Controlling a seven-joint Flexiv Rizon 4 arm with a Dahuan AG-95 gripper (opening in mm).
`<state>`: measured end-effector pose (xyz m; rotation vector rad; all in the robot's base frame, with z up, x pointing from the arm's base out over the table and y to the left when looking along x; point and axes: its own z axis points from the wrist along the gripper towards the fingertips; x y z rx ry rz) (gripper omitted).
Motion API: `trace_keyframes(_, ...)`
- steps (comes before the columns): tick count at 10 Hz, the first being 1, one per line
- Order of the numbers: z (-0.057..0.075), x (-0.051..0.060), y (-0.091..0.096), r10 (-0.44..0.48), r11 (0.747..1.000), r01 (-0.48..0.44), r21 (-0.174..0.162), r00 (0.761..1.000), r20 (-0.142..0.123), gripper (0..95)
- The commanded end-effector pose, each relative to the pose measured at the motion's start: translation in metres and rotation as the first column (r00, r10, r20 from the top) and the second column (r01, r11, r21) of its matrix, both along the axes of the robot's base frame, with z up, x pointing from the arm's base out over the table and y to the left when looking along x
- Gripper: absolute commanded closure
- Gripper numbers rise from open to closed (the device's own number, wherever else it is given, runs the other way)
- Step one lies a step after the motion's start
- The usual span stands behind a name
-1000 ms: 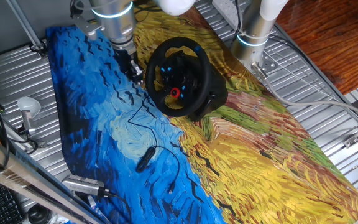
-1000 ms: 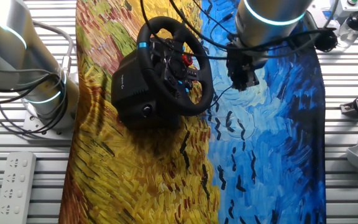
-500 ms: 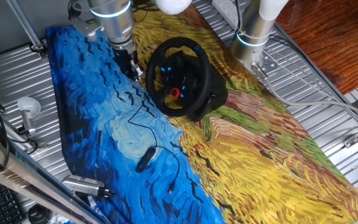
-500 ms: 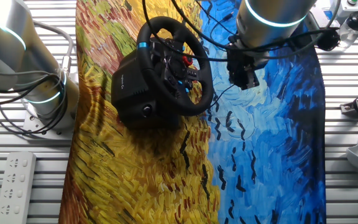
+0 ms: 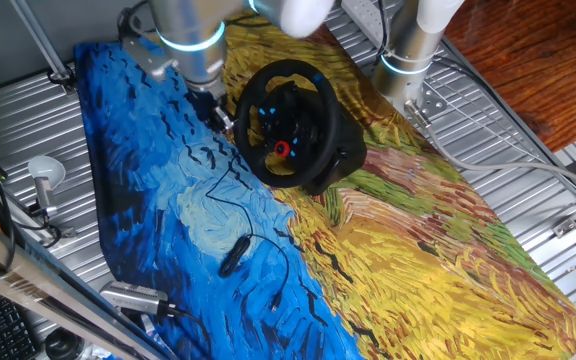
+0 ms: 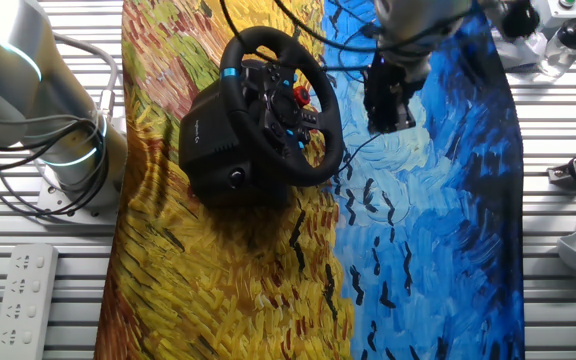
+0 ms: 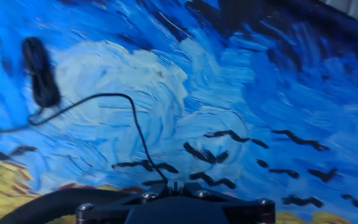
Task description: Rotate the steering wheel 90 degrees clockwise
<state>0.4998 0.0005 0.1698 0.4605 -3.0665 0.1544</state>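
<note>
I see my gripper (image 6: 388, 105) hanging just beside the steering wheel (image 5: 286, 123), apart from its rim; I cannot tell how wide the fingers stand.

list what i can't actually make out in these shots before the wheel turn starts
- Gripper fingers: a dark mass in both fixed views; the hand view shows only the hand's black body, so open or shut is unclear.
- Contact with the steering wheel: the gripper sits beside the rim, but the overlap hides any gap.
- Wheel base: hidden behind the rim in one fixed view.
- Small black cabled device: motion-blurred in the hand view.
</note>
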Motion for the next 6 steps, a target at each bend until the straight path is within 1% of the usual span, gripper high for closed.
trace_keyframes(1, 0.0011, 0.0002, -0.0002, 0.049, 0.997, -0.047, 0.057, 0.998, -0.035, 95.0)
trace_keyframes(2, 0.0025, 0.0003, 0.0, 0.055, 0.994, -0.049, 0.096, 0.996, -0.066, 95.0)
trace_keyframes(3, 0.0028, 0.0004, 0.0001, 0.063, 0.993, -0.054, 0.104, 0.995, -0.084, 95.0)
trace_keyframes(4, 0.003, 0.0004, 0.0001, 0.067, 0.992, -0.056, 0.11, 0.993, -0.096, 95.0)
trace_keyframes(5, 0.0039, 0.0003, 0.0003, 0.077, 0.991, -0.062, 0.121, 0.989, -0.124, 95.0)
trace_keyframes(6, 0.0045, 0.0003, 0.0004, 0.085, 0.989, -0.066, 0.131, 0.986, -0.143, 95.0)
